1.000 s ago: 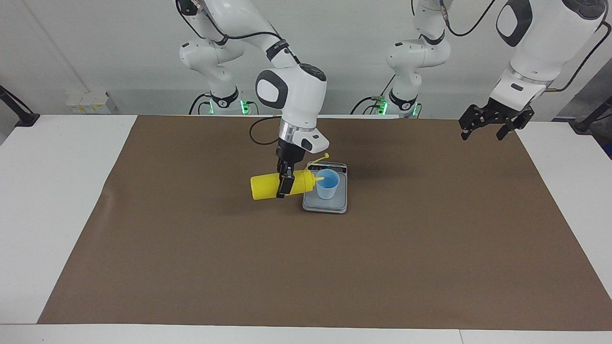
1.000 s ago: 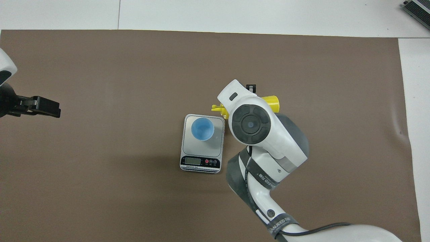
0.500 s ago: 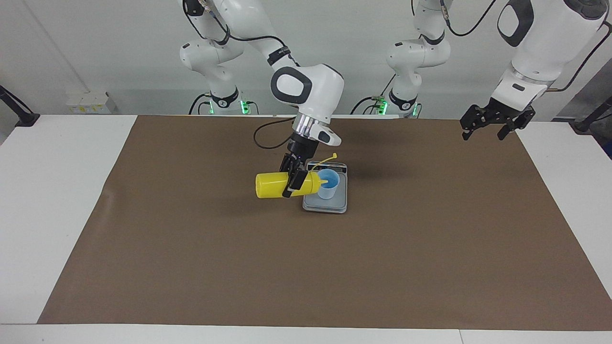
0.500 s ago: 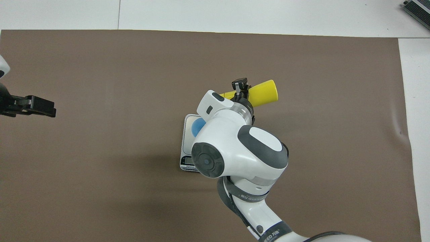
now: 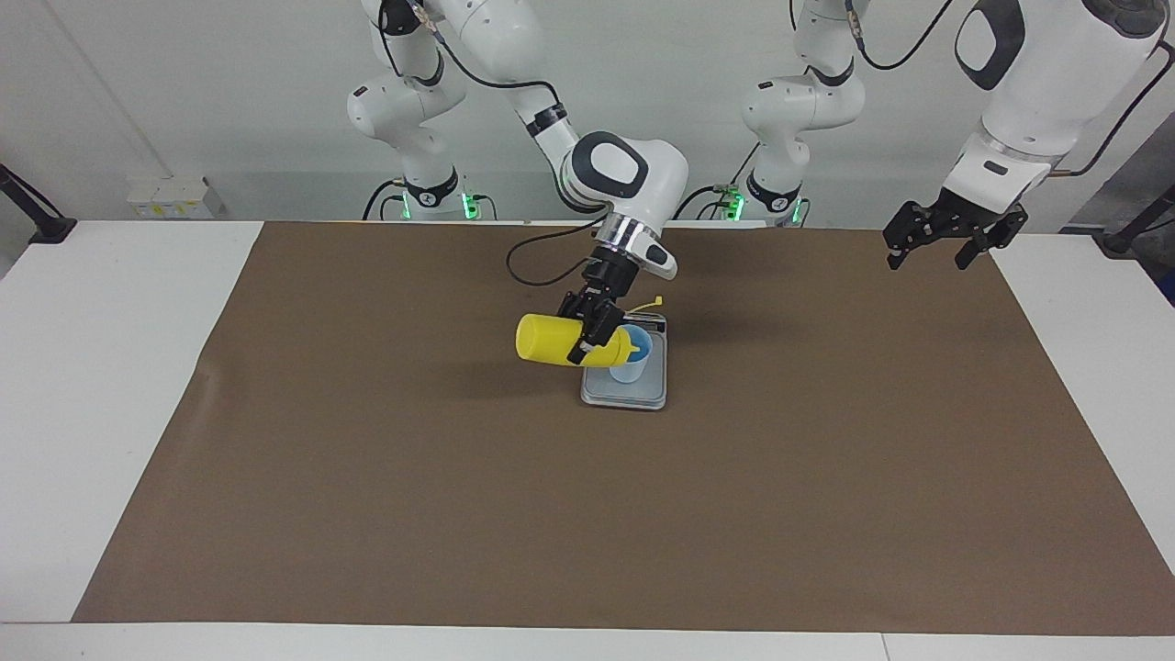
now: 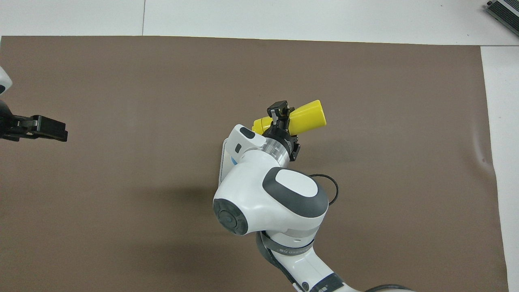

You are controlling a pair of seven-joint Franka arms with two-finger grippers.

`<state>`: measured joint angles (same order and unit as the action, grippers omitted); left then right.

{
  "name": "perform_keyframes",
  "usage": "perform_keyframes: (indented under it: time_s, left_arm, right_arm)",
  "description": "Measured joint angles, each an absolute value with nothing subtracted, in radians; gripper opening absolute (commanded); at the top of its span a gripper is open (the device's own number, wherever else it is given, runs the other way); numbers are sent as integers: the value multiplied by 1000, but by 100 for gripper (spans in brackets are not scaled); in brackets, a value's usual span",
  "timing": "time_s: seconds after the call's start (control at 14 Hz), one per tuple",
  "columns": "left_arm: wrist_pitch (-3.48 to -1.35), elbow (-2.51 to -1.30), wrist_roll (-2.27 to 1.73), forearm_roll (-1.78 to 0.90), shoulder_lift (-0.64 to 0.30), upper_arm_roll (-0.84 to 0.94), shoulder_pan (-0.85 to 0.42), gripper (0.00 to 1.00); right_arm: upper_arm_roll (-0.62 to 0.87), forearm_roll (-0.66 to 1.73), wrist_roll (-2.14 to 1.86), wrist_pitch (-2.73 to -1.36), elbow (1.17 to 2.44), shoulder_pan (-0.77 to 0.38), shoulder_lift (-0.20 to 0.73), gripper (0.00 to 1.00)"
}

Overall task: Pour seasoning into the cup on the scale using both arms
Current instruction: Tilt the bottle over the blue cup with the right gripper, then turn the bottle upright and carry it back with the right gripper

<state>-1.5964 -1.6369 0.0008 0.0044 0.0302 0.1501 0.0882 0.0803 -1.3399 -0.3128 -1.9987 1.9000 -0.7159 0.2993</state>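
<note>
Here, the yellow seasoning bottle (image 5: 549, 341) hangs in the air on its side, tipped nozzle-down, base raised toward the right arm's end of the counter (image 5: 110, 386). Nozzle sits at the rim of the pale blue cup (image 5: 632, 360), at or just inside the mouth; contact cannot be told. The right hand (image 5: 590, 332) is clenched around the bottle's body near the nozzle end, coming down on it at a slant from above. Yellow cap strap (image 5: 649, 303) sticks out over the scale's display edge. Cup stands upright on the silver-grey scale (image 5: 624, 397), which lies flat on the brown mat (image 5: 367, 477) near mid-counter. From overhead, the right arm's wrist covers most of cup and scale. Left hand (image 5: 936, 240) waits, fingers apart and holding nothing, raised over the mat's corner at the left arm's end.
</note>
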Motion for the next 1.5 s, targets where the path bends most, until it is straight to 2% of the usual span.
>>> perform_keyframes:
  time_s: [0.29,0.93,1.14,1.5]
  left_arm:
    - [-1596,-1638,1,4,30,150,88,100]
    - [-1596,-1641,2,4,32,157,85,100]
    - [-1596,-1641,2,4,33,160,83,100]
    - [-1596,-1642,2,4,35,168,78,100]
  right_arm:
    - [80,-1424,-309,-1983,1925,-716,294,0]
    - [80,-1414,-305,-1979,1927,-717,273,0]
    - [78,-1310,-305,-1984,1923,-690,226,0]
    - [77,-1004,-364,-2029,1921,-611,151,0]
